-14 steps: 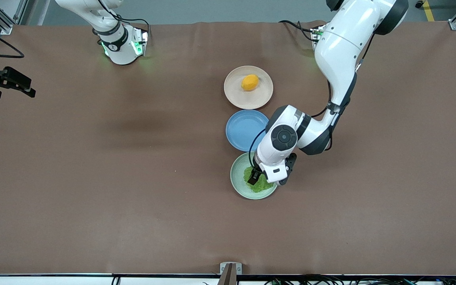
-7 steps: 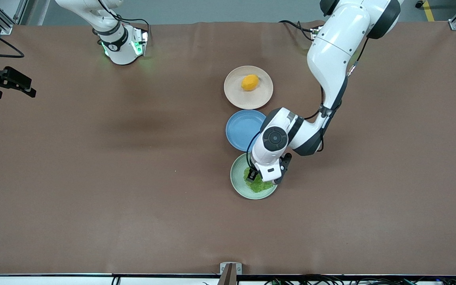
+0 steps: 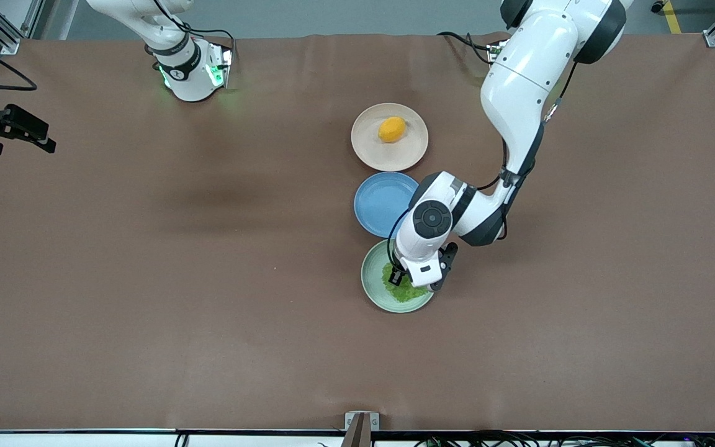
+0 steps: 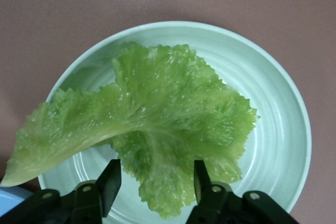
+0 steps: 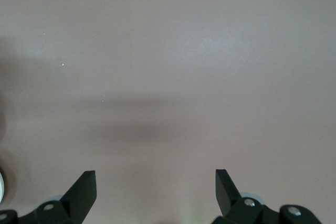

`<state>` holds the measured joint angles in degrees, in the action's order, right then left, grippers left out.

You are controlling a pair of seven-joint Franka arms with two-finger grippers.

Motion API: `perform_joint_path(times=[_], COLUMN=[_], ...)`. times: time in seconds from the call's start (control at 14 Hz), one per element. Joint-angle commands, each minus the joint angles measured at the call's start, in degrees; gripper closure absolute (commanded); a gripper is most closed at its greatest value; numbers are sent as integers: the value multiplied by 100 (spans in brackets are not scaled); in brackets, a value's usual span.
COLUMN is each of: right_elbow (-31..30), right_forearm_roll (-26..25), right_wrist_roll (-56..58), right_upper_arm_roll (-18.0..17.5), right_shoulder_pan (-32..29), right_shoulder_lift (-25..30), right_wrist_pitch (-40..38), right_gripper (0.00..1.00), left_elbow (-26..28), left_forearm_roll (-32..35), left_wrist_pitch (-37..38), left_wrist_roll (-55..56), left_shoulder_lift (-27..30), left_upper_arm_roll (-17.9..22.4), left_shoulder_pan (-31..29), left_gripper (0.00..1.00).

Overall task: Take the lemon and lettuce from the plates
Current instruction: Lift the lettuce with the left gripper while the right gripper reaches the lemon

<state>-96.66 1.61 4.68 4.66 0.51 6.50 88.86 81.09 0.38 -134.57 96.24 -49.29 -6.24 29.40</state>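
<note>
The lettuce (image 3: pixel 402 291) lies crinkled on the mint green plate (image 3: pixel 369 287), the plate nearest the front camera. My left gripper (image 3: pixel 405 280) is low over that plate. In the left wrist view it (image 4: pixel 157 163) is open, one finger on each side of the lettuce's (image 4: pixel 157 108) ragged edge, with a gap showing at the fingers. The lemon (image 3: pixel 391 129) rests on the beige plate (image 3: pixel 371 152), farther from the camera, with no gripper near it. My right gripper (image 5: pixel 156 174) waits open over bare brown table.
A blue plate (image 3: pixel 377 205) sits between the two plates, partly under the left arm's wrist. The mint plate's rim (image 4: pixel 294 108) rings all of the leaf but its stem end. My black right gripper hangs at the right arm's end of the table.
The left arm's wrist shifted slightly toward the right arm's end and settled over the mint plate. Its fingers have drawn closer together around the lettuce. The right arm has not moved.
</note>
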Motion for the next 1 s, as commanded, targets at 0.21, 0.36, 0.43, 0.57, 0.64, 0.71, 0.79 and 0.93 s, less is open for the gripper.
perform_joint_path(times=[0.21,0.36,0.43,0.57,0.64,0.71,0.79,0.93], right_elbow=[287,402,385,323,175,43,-63,-379], right_forearm_roll=[24,6,-3,93,172,182,191,295], right_wrist_roll=[94,112,60,-472,-1208,-1885,-2562,-3740], right_upper_arm_roll=[0,-17,-35,-44,-70,-105,-114,-132], right_shoulder_pan=[-16,28,72,256,492,782,1150,1958], right_shoulder_lift=[-701,-896,-879,-818,-696,-555,-467,-238], right_wrist_pitch=[8,-9,-35,-272,-273,-264,-282,-168], right_gripper=[0,0,0,0,0,0,0,0], left_elbow=[-137,-137,-137,-137,-137,-137,-137,-146], left_forearm_roll=[164,155,155,147,147,147,138,112], left_wrist_pitch=[-17,-17,-17,-17,-17,-17,-17,-8], left_wrist_roll=[131,131,131,131,131,131,131,131], left_shoulder_lift=[-63,-45,-45,-28,-19,-10,7,60], left_upper_arm_roll=[44,36,35,35,35,35,35,35], left_shoulder_pan=[75,75,75,75,75,66,66,57], left_gripper=[60,74,81,89,94,98,99,100])
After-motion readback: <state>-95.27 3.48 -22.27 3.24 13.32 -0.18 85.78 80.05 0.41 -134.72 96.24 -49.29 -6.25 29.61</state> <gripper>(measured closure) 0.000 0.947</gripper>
